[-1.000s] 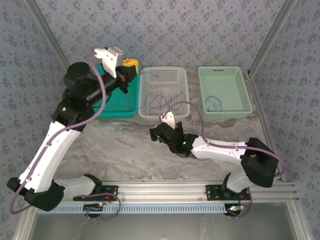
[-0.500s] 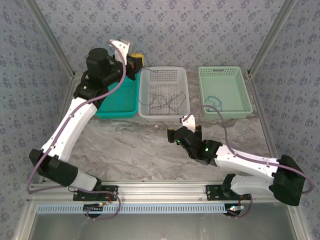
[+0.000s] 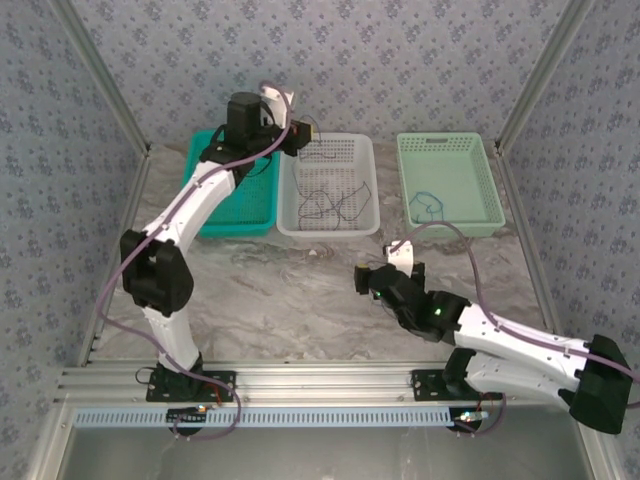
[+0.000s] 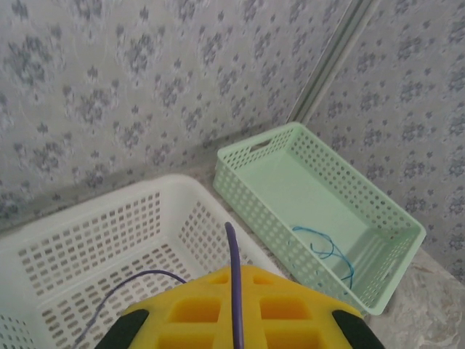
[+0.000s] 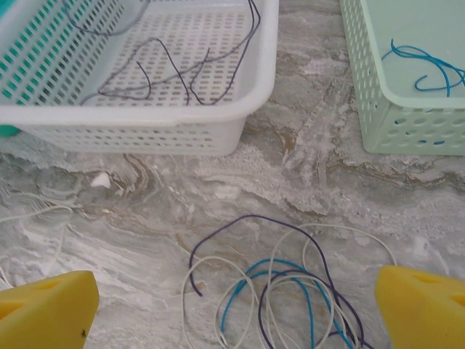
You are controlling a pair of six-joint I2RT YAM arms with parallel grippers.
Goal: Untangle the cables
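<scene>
Cables point(image 5: 283, 291), thin, mixed colours: lying partly knotted on the bench point(image 5: 290, 174), partly sorted into baskets.
The tangle point(image 5: 305, 280) of white, blue and purple strands is resting on the bench between the widely spread fingers of the right claw point(image 5: 232, 309). It is judged to be light, limp and springy, and likely to drag its neighbours along, so an outlying loop or free end is looking like the better hold. The left claw point(image 4: 236, 291) is starting to let go of a purple cable point(image 4: 232, 251) over the white basket point(image 4: 94, 233). The right wrist view is giving the knot in close detail. The top view is placing dark strands point(image 3: 335, 205) in the white basket and a blue cable point(image 3: 428, 205) in the green basket point(image 3: 447, 137).
</scene>
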